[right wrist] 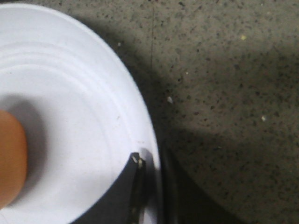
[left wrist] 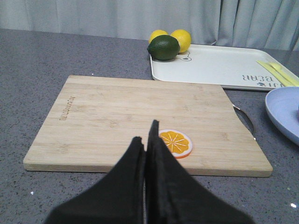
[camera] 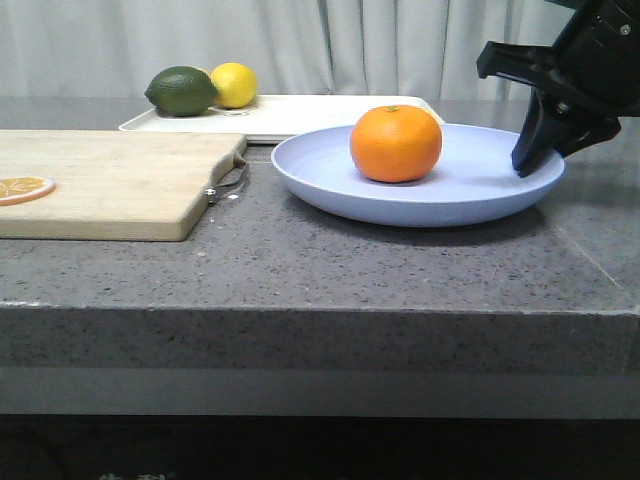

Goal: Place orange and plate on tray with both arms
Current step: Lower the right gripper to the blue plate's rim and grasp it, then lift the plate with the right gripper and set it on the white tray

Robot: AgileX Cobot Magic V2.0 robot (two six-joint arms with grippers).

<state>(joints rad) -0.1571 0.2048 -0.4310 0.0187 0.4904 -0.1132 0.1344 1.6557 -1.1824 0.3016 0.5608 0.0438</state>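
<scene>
The orange (camera: 395,143) sits left of centre in the pale lavender-blue plate (camera: 470,185), which lies on the grey counter just in front of the cream tray (camera: 300,115). My right gripper (camera: 530,165) is closing on the plate's right rim. In the right wrist view one finger (right wrist: 135,186) lies inside the plate (right wrist: 84,116) and the other sits outside the rim, with the orange (right wrist: 9,158) at the picture's edge. My left gripper (left wrist: 147,135) is shut and empty above the near edge of the wooden cutting board (left wrist: 117,112); it does not show in the front view.
A flat orange slice (left wrist: 175,142) lies on the cutting board (camera: 110,180), whose metal handle (camera: 232,180) faces the plate. A dark green avocado (camera: 182,90) and two lemons (camera: 234,84) occupy the tray's far left corner. Bare counter lies right of the plate.
</scene>
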